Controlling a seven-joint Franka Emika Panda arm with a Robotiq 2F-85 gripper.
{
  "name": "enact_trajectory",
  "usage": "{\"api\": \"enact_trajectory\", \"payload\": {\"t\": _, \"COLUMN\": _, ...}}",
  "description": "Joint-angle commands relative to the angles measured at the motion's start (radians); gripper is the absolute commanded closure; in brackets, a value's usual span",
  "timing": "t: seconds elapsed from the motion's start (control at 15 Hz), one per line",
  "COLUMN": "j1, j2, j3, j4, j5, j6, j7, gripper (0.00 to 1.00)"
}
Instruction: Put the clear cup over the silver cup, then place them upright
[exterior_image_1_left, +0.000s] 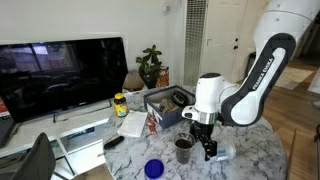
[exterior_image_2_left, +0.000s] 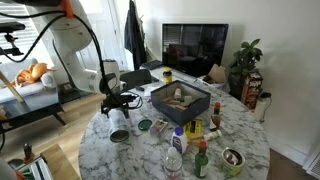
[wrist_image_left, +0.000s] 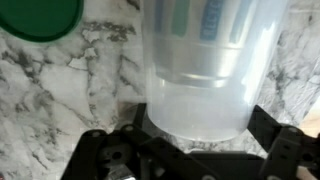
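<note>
Clear cup (wrist_image_left: 195, 80) sits just beside the dark brown cup (exterior_image_1_left: 184, 148), gripper (wrist_image_left: 190, 150) spread astride its base without pinching; judged light, thin-walled, slippery, so grip low and gently.

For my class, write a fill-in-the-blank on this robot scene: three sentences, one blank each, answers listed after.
1. The table top has a white ___ pattern.
2. In the wrist view, the clear cup sits between the gripper's two black ___.
3. Behind the table stands a large dark ___, with a plant beside it.
Missing words: marble; fingers; TV.
</note>
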Motion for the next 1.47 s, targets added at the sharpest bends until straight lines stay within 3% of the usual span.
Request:
{"api": "enact_trajectory", "payload": {"t": 0.0, "j1": 0.022, "j2": 0.001, "j3": -0.017, "j4": 0.004, "j5": 0.017, "j6": 0.001, "j7": -0.011, "gripper": 0.0}}
{"api": "enact_trajectory", "payload": {"t": 0.4, "j1": -0.077, "j2": 0.063, "j3": 0.042, "j4": -0.001, "j5": 0.095, "j6": 0.122, "j7": -0.081, "gripper": 0.0}}
{"api": "enact_trajectory", "payload": {"t": 0.73, "j1": -0.241, "j2": 0.105, "j3": 0.161, "j4": -0.044, "j5": 0.074, "j6": 0.314, "j7": -0.127, "gripper": 0.0}}
{"api": "enact_trajectory", "payload": {"t": 1.07, "j1": -0.448, "j2": 0.187, "j3": 0.304, "j4": -0.094, "j5": -0.072, "j6": 0.464, "j7": -0.128, "gripper": 0.0}}
{"api": "enact_trajectory", "payload": {"t": 1.4, "j1": -0.579, "j2": 0.227, "j3": 0.332, "j4": -0.141, "j5": -0.286, "j6": 0.549, "j7": -0.08, "gripper": 0.0}}
